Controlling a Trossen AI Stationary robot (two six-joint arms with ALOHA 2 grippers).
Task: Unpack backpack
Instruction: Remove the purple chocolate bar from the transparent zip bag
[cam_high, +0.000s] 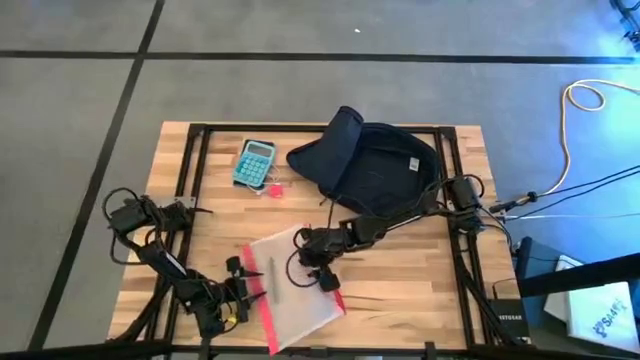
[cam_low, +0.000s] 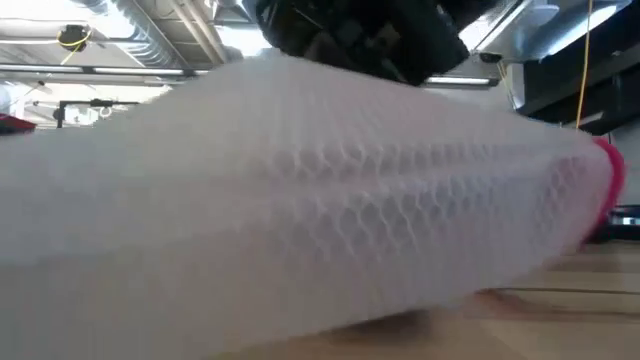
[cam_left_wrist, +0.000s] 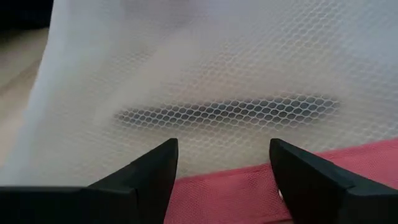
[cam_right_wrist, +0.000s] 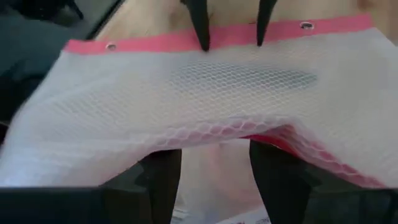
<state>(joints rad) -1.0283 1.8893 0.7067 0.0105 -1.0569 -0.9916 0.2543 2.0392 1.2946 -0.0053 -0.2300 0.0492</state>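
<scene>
**A:** Where is everything on the wooden table (cam_high: 400, 275), seen from above?

**B:** The dark navy backpack (cam_high: 375, 170) lies at about one o'clock from the table's middle, its flap thrown open toward eleven o'clock. A teal calculator (cam_high: 255, 162) sits near it at eleven o'clock, with a small red item (cam_high: 272, 188) just beside the calculator. A clear mesh pouch with red edges (cam_high: 292, 287) lies at six o'clock, near the front edge.

**A:** And the arms?

**B:** The right gripper (cam_high: 328, 281) reaches from three o'clock to the pouch's edge on that side. In its wrist view the fingers (cam_right_wrist: 161, 180) stand apart with the pouch's raised edge (cam_right_wrist: 249, 134) lifted across them; I cannot tell whether they pinch it. The left gripper (cam_high: 247, 281) meets the pouch's opposite, nine o'clock edge. Its fingers (cam_left_wrist: 149, 174) are spread wide, the red border (cam_left_wrist: 236, 186) between them, not clamped.

**A:** Anything inside the pouch?

**B:** A dark slim shape (cam_left_wrist: 227, 111) shows through the mesh; what it is I cannot tell. In the low view the pouch (cam_low: 300, 200) fills nearly the whole frame.
</scene>
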